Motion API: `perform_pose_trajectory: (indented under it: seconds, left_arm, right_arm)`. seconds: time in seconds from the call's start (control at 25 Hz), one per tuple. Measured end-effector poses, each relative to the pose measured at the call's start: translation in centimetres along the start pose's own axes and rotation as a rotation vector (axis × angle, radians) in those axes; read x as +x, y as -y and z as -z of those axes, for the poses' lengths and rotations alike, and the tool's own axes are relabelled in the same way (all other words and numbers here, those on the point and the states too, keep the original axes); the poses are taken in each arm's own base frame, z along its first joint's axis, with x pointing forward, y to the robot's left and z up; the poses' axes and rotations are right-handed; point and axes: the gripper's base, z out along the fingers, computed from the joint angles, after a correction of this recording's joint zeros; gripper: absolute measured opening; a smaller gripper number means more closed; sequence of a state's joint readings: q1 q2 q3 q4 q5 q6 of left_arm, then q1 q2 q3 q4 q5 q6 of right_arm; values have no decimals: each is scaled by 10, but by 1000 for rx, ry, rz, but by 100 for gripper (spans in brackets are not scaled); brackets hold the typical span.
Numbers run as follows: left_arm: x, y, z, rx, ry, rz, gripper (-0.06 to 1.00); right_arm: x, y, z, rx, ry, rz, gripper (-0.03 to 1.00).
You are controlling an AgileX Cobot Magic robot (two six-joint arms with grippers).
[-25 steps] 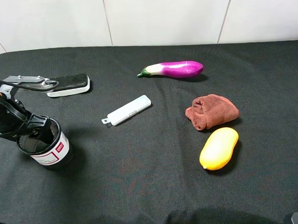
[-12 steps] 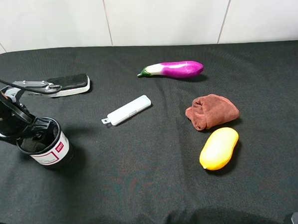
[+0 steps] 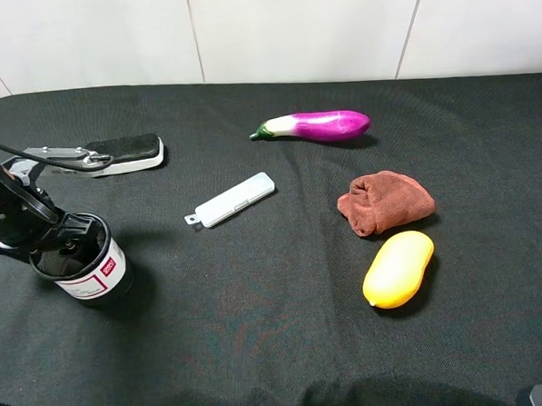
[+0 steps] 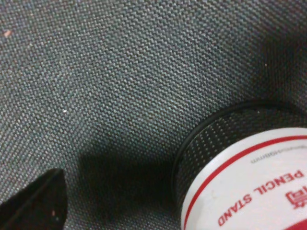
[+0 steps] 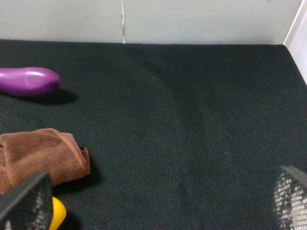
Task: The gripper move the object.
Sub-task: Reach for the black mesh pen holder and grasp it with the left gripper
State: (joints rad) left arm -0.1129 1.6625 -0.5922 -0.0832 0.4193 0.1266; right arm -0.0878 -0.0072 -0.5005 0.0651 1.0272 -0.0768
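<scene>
The black wire-mesh pen cup [image 3: 85, 270] with a white, red-bordered label stands upright at the front left of the black table. My left gripper [image 3: 57, 240] sits over the cup's rim on its left side. In the left wrist view the cup [image 4: 240, 167] fills one corner, and one dark finger [image 4: 33, 201] stands well apart from its wall. The other finger is hidden, so the jaws are wide open. My right gripper [image 5: 158, 196] is open and empty above the right part of the table.
A black-and-white eraser block [image 3: 123, 153] lies behind the cup. A white stick [image 3: 231, 200] lies mid-table. A purple eggplant [image 3: 320, 125], a brown cloth [image 3: 384, 201] and a yellow mango [image 3: 399, 267] lie to the right.
My left gripper has hardly moved at the cup's rim. The cup has barely moved. The right arm has not moved.
</scene>
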Motion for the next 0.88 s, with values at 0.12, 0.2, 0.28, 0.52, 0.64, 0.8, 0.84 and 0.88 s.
perform_pose_trajectory:
  seconds: [0.12, 0.2, 0.28, 0.52, 0.64, 0.8, 0.84, 0.88]
  left_arm:
    - [0, 0, 0, 1, -7, 0, 85]
    - [-1, 0, 2, 3, -15, -1, 85]
    - [-2, 0, 3, 4, -16, 0, 85]
    - [-2, 0, 6, 3, -4, -1, 84]
    - [-2, 0, 6, 3, -5, -1, 83]
    - [-2, 0, 6, 3, -5, 0, 82]
    - [-2, 0, 6, 3, -5, 3, 80]
    - [-2, 0, 6, 3, -5, 4, 77]
  right_arm:
    - [0, 0, 0, 0, 0, 0, 69]
    - [0, 0, 0, 0, 0, 0, 69]
    - [0, 0, 0, 0, 0, 0, 69]
    - [0, 0, 0, 0, 0, 0, 69]
    - [0, 0, 0, 0, 0, 0, 69]
    - [0, 0, 0, 0, 0, 0, 69]
    - [0, 0, 0, 0, 0, 0, 69]
    - [0, 0, 0, 0, 0, 0, 69]
